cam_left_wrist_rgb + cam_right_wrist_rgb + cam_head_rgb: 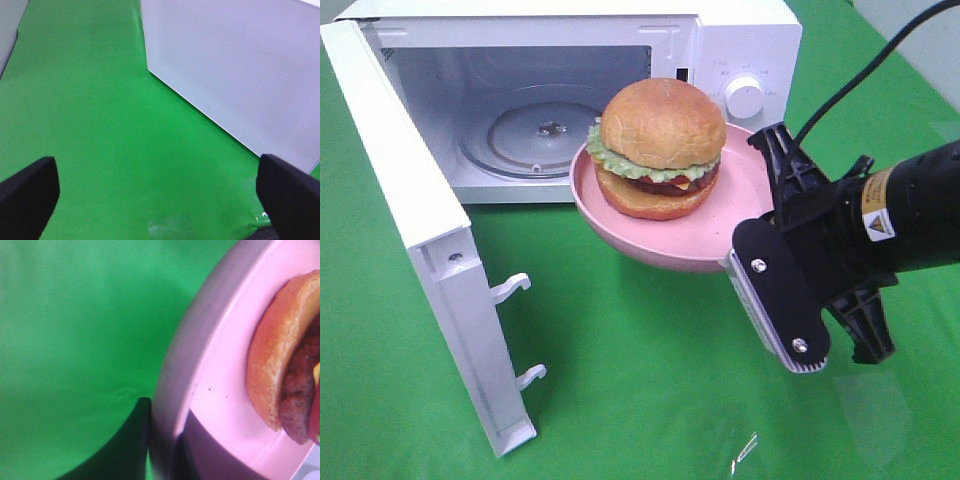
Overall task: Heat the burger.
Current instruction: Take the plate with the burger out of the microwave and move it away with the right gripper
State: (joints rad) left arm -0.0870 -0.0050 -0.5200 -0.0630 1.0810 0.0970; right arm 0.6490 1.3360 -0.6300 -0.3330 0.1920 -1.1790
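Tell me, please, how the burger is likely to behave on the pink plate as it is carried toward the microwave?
The burger sits loose on the plate, so it may slide if the plate tilts. It is tall and stacked in layers, so the top bun could shift or topple. The right gripper pinches only the rim, so the plate may sag.

glossy burger (660, 148) bun; smooth matt pink plate (745, 190)

Lab test setup: green cloth (650, 380) tabletop, lone microwave (720, 60).
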